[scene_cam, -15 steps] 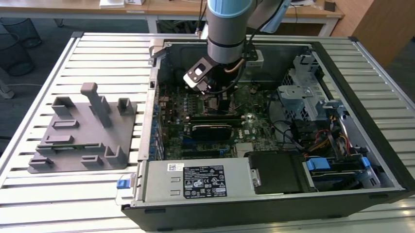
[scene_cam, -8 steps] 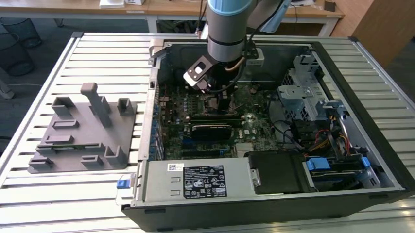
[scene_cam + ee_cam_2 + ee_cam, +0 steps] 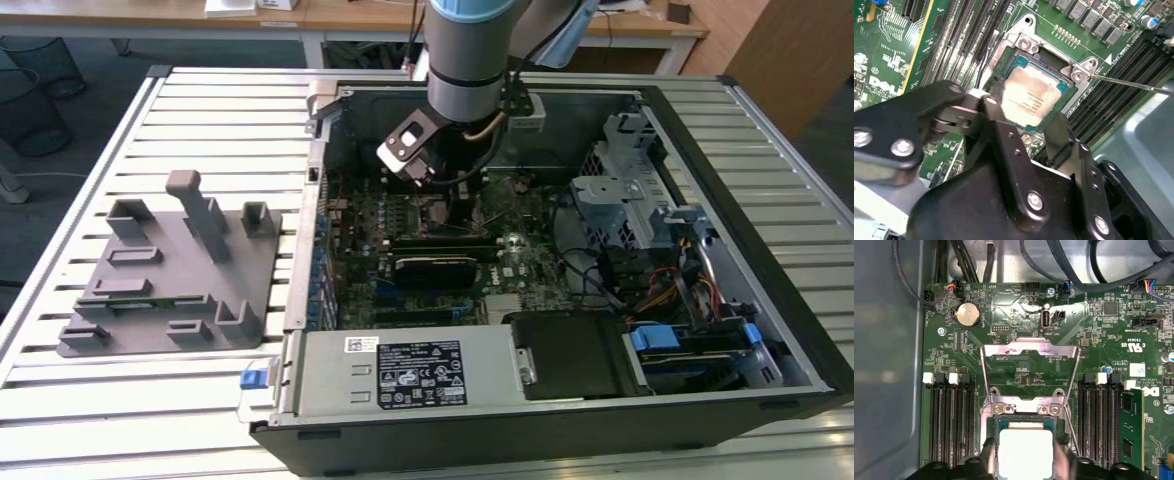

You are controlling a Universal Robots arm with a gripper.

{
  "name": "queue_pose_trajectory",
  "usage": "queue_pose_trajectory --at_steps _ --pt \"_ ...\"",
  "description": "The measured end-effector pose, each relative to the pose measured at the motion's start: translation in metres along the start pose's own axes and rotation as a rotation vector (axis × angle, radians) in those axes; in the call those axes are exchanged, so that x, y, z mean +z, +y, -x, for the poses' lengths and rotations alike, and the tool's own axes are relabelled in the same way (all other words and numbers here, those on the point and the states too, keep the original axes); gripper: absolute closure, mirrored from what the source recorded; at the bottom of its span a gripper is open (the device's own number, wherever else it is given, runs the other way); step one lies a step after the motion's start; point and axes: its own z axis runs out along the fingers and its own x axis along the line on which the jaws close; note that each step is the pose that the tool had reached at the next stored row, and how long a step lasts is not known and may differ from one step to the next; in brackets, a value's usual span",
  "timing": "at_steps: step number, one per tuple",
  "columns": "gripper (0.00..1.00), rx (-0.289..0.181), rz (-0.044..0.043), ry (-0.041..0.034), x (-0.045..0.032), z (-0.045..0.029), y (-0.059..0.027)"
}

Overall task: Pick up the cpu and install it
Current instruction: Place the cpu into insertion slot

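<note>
The cpu (image 3: 1033, 95), a flat square chip with a silvery top and a thin green rim, sits level at the open motherboard socket (image 3: 1024, 45). My gripper (image 3: 1026, 116) is directly over it, with one black finger (image 3: 995, 112) beside each of two opposite edges, closing on the chip. In the first wrist view the cpu (image 3: 1025, 452) lies between the same fingers (image 3: 989, 460), below the raised metal load plate (image 3: 1029, 352). The exterior view has the gripper (image 3: 454, 210) reaching down into the open computer case (image 3: 400, 395), over the upper middle of the board.
The thin socket lever (image 3: 1134, 85) sticks out beside the socket. Memory slots (image 3: 951, 420) flank it, and one holds a module (image 3: 1131, 432). Cables run along the case wall (image 3: 969, 260). A grey holder tray (image 3: 167, 270) stands on the slatted table at the exterior view's left.
</note>
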Motion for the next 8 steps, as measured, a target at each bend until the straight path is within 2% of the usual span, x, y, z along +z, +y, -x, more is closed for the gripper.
queue_pose_trajectory --at_steps 2,4,6,7,8 --pt "0.53 0.000 -0.0003 0.0001 -0.0015 0.0000 0.0001" --pt "0.53 0.000 -0.0006 0.0000 -0.0027 -0.0001 0.0001" --pt "0.64 0.000 -0.0008 0.0000 -0.0035 -0.0001 0.0001" --pt "0.64 0.000 -0.0010 0.0000 -0.0039 -0.0001 0.0001" --pt "0.70 0.000 -0.0010 0.0001 -0.0042 -0.0002 0.0002"
